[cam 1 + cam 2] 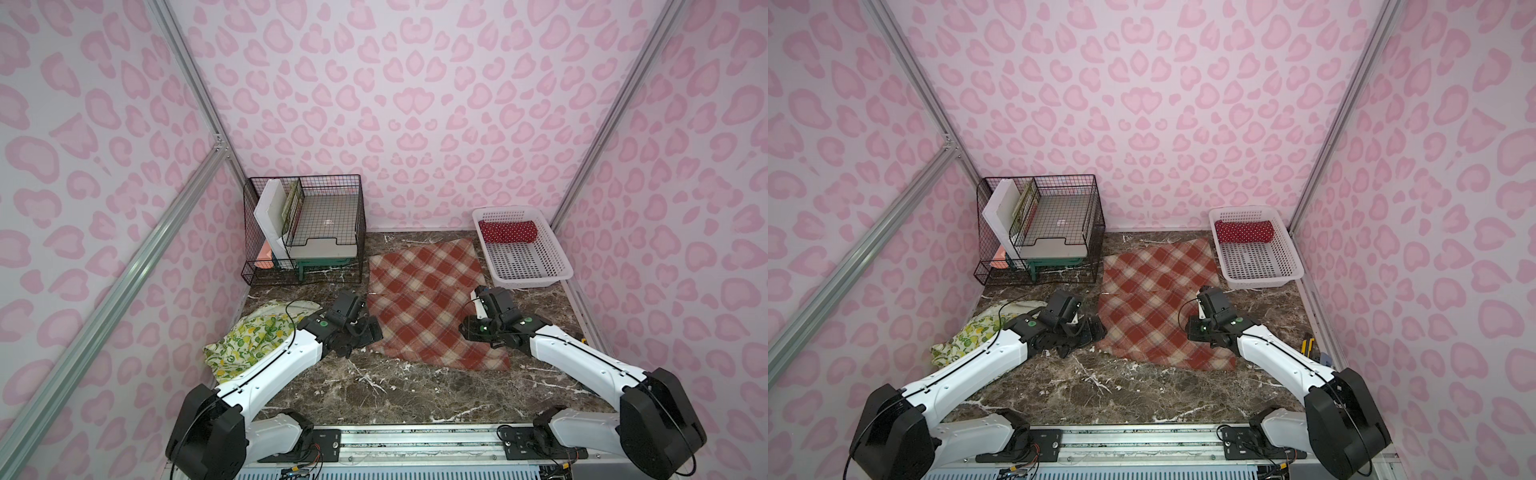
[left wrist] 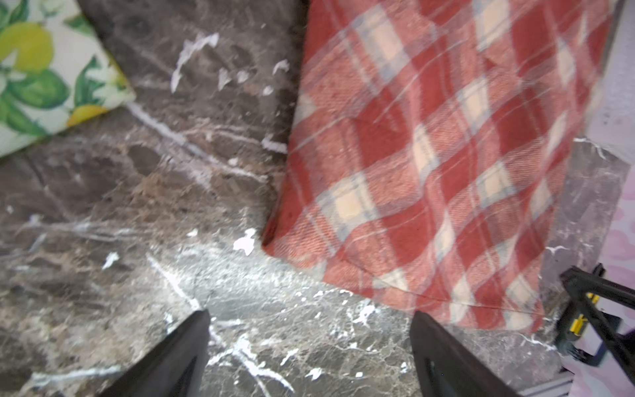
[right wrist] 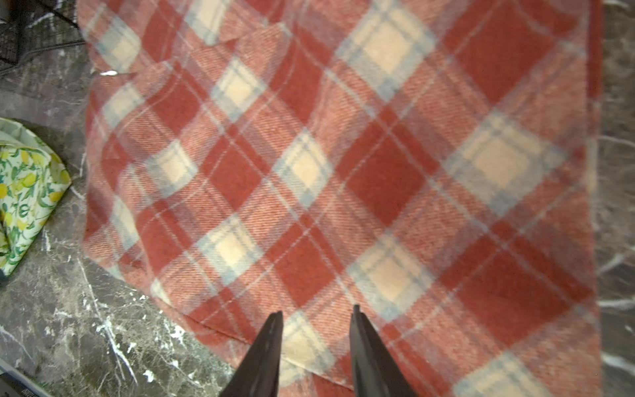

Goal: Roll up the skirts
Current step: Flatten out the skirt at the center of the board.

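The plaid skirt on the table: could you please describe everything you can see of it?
The plaid skirt is soft, woolly-looking cloth in rust-red and beige checks with thin pale lines. It lies spread out, unrolled, slightly rippled, on the marble table. The right pincer is open over its near edge; nothing grips it.

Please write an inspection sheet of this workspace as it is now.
Surface: dark marble table with white veins.
Job's things: dotted skirt rolled, in the white basket; plaid skirt spread flat, centre; lemon skirt crumpled beside the left arm.
Clutter: black wire rack holding boards at the back; small yellow tool at the right edge.
Grippers: left gripper open over bare table; right gripper open over the plaid skirt; both empty.
Cables: black cable looped at each wrist.
Surroundings: pink patterned walls, metal frame bars.
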Motion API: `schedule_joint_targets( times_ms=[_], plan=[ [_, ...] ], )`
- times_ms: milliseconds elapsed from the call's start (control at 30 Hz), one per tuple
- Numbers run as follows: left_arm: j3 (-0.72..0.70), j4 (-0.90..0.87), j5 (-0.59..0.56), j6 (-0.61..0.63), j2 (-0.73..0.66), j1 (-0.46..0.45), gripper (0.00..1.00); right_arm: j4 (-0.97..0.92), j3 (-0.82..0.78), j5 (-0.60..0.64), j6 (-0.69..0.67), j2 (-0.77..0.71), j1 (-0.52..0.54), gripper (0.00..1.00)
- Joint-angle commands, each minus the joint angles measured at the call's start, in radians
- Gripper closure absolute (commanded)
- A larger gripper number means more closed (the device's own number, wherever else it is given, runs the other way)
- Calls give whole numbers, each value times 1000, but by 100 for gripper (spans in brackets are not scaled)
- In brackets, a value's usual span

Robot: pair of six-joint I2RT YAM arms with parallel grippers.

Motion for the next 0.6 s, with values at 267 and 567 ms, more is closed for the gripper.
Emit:
schedule_joint_targets(
  times_ms=[267,567],
  plan=[
    [96,-64,-220,16,-24,38,100,138,309,62,-40,340,244,100],
    [97,-4,87,21,-37,397,100,122,726,-49,-104,811,229,100]
  ],
)
